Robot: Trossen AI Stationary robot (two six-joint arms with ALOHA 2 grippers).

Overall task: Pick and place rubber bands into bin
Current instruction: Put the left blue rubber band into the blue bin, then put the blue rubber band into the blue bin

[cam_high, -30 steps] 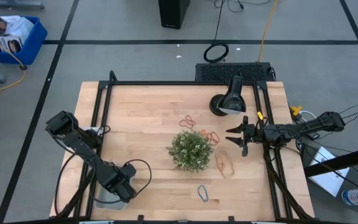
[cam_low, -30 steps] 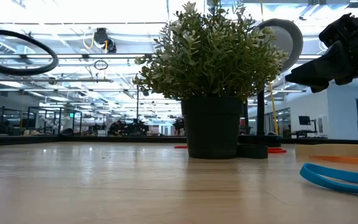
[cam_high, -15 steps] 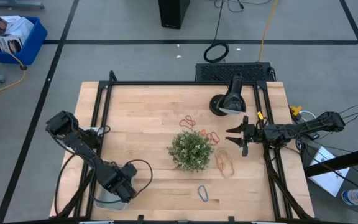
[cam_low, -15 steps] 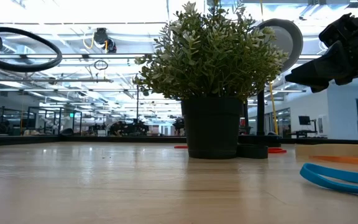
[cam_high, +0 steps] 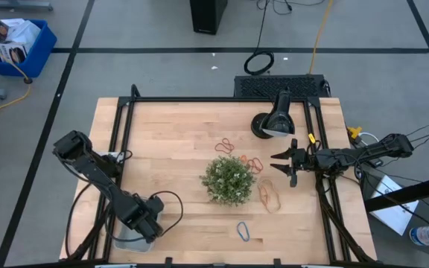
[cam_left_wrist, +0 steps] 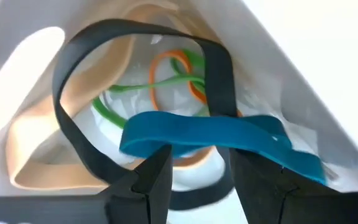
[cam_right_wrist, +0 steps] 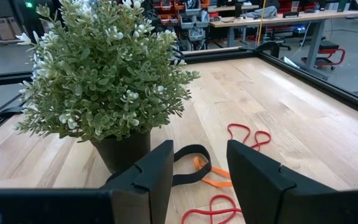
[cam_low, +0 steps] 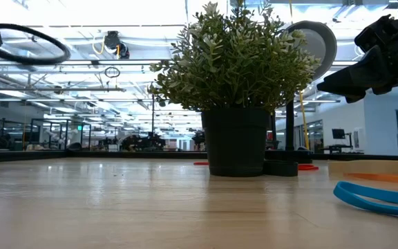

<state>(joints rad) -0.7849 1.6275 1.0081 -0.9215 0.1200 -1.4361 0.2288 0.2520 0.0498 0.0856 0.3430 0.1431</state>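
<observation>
Holding jaws parted above the pale translucent plastic bin (cam_left_wrist: 36, 74), the left gripper (cam_left_wrist: 194, 180) grips nothing; inside lie a flat blue rubber band (cam_left_wrist: 216, 134), a dark loop (cam_left_wrist: 73, 118), tan, green and orange loops. The right gripper (cam_right_wrist: 194, 171), likewise parted and empty, hovers beside the bushy potted plant (cam_high: 228, 179) over thin red bands (cam_right_wrist: 247, 134) on the planked wooden table (cam_high: 170, 141).

Blue rubber band (cam_left_wrist: 216, 134), green plant (cam_high: 229, 179)
</observation>
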